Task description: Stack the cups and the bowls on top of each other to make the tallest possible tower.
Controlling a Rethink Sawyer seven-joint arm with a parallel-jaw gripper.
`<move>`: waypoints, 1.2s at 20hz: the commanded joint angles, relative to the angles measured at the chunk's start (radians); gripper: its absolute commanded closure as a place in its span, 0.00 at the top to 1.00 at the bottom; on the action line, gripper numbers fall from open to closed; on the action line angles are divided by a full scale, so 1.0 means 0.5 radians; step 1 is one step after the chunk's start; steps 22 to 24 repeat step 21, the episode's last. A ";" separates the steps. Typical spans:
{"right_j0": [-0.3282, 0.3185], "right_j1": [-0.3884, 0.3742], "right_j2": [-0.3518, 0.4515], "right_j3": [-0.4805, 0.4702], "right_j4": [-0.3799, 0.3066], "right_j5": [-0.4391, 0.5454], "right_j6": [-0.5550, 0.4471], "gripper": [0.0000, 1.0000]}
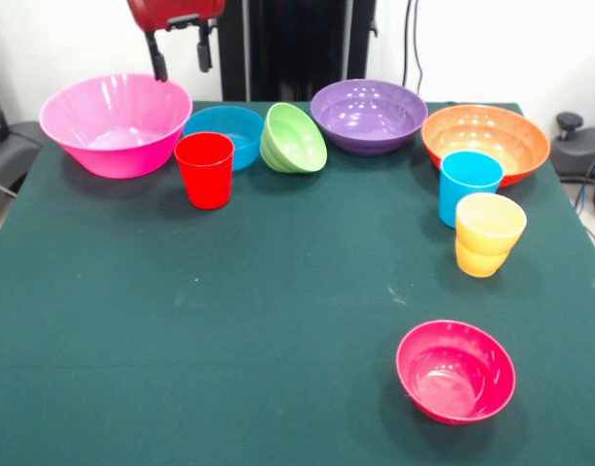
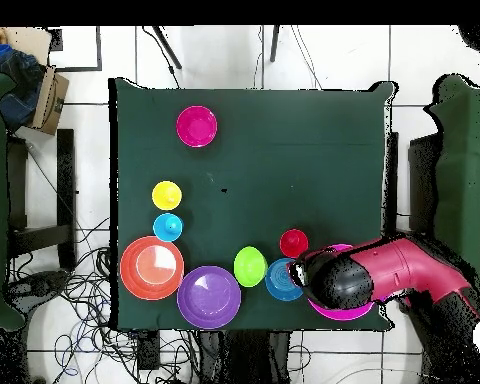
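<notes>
Claw (image 1: 180,56) spread open, empty, above pink bowl (image 1: 115,123) rim. Red cup (image 1: 205,170) upright just beside, touching nothing on counter (image 1: 229,340).

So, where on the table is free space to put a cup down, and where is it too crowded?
The widest bare cloth lies in front of the red cup, left of the crimson bowl. It is crowded along the far row: pink bowl, blue bowl, tilted green bowl, purple bowl, orange bowl. The blue cup and yellow cup overlap in the front view.
</notes>
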 commanded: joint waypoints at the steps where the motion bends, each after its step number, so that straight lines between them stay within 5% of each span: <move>1: 0.052 0.055 -0.017 0.125 -0.259 -0.202 -0.329 1.00; 24: -0.057 0.012 0.004 0.127 -0.161 -0.160 -0.498 1.00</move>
